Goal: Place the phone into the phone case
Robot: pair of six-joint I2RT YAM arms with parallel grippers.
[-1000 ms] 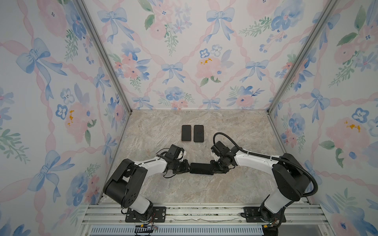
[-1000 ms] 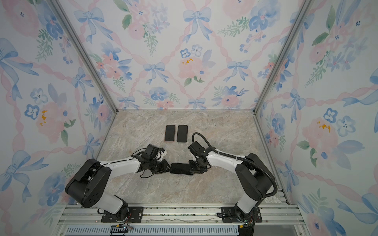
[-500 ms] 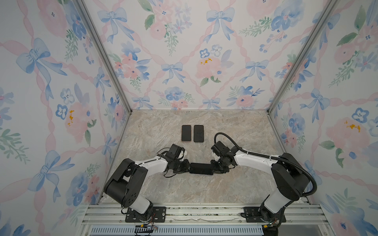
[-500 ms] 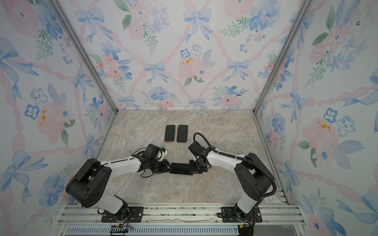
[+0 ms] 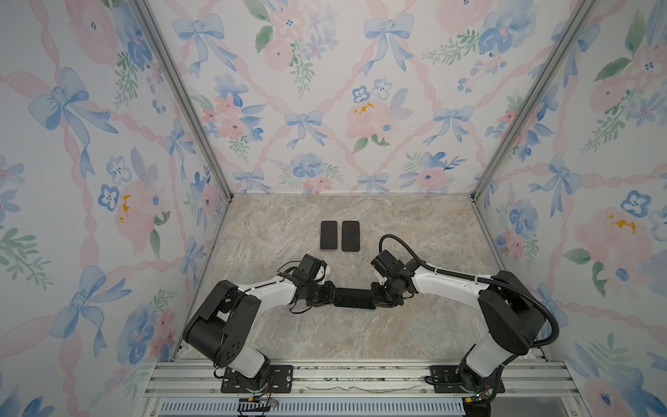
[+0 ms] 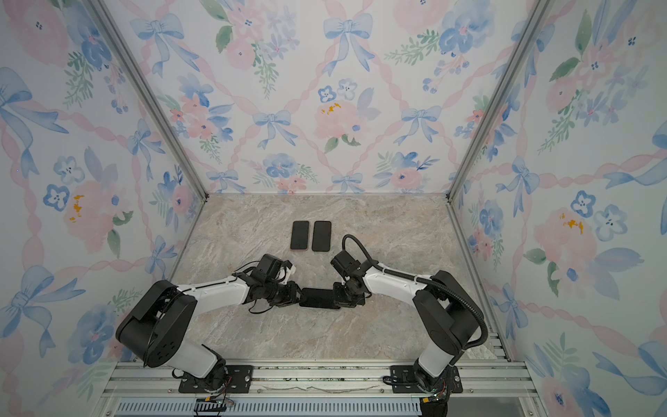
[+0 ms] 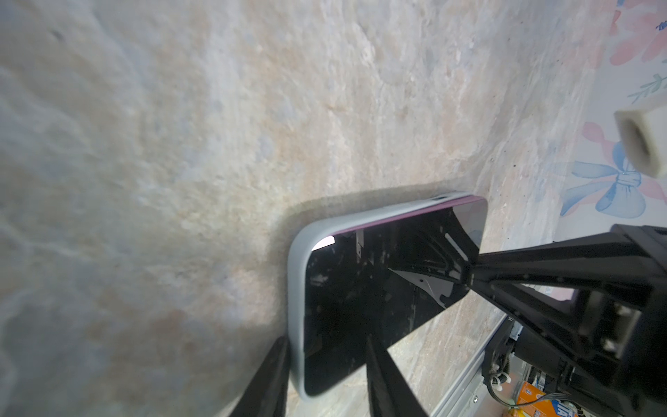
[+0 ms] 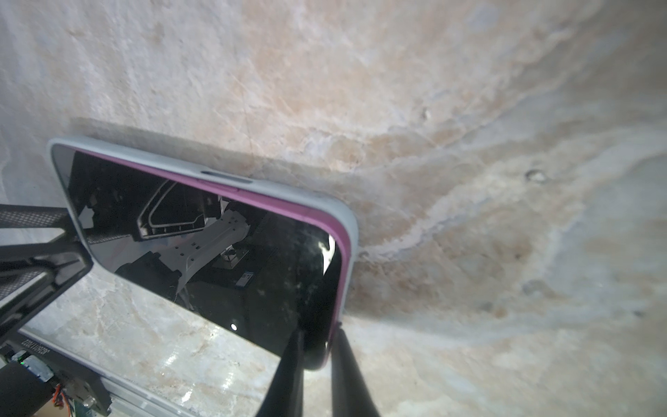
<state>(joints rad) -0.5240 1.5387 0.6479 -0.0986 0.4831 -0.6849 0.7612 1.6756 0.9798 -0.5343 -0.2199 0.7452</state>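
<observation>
**Purple-rimmed phone [image 8: 216,252] sat in gray phone case [image 7: 296,289]**

It lay screen-up toward the desk's [image 5: 415,234] front edge, midway across, with the purple rim showing above the case along one long side. The right gripper [image 8: 319,330] was pinched onto the phone's end. The left gripper [image 7: 325,339] stood parted, fingers straddling the case's opposite end. Nearer the back edge, two more phones [image 5: 350,235] lay side by side.

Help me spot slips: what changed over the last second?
No visible move. The phone, partly in the grey case, stays put: right end effector pinches its end, left end effector straddles the case's end, jaws apart. Far phones unmoved.
</observation>
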